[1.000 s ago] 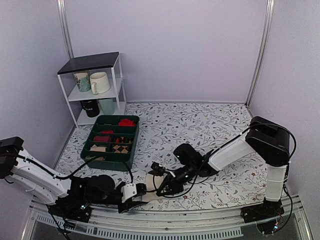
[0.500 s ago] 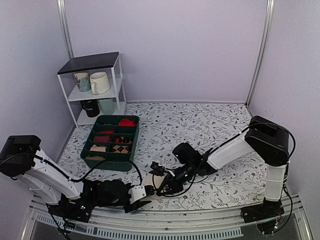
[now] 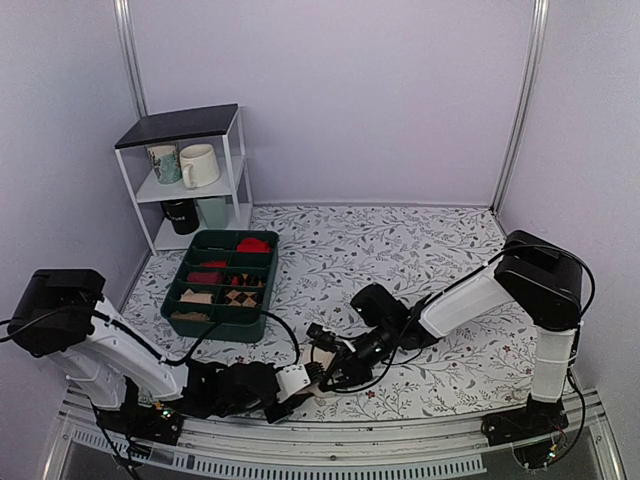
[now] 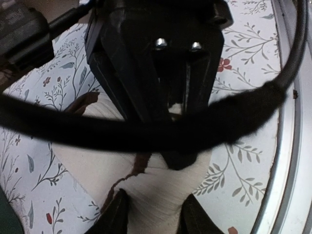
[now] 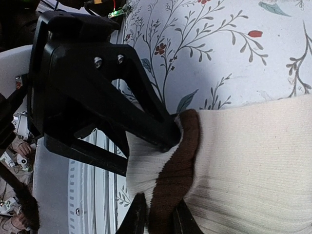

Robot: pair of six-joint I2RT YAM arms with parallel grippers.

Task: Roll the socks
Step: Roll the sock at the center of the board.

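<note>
The cream socks (image 3: 317, 357) with dark brown bands lie on the flowered tablecloth near the front edge, mostly hidden by both grippers. My left gripper (image 3: 303, 377) reaches in from the left. In the left wrist view it (image 4: 154, 196) is part open around a bunched cream part of the socks (image 4: 161, 180). My right gripper (image 3: 335, 367) reaches in from the right, facing the left one. In the right wrist view it (image 5: 159, 197) is shut on a fold of the socks (image 5: 253, 161) where a brown band (image 5: 168, 180) crosses. The two grippers nearly touch.
A green compartment tray (image 3: 205, 320) with red and checked rolled socks stands at the left. A white shelf (image 3: 135, 190) with mugs stands at the back left. The metal rail (image 3: 380, 455) of the table's front edge lies just beside the socks. A black cable (image 4: 146, 131) crosses the left wrist view.
My left arm has slid to the right along the front edge and its gripper has closed in on the socks. My right gripper has stayed in place, still holding the socks.
</note>
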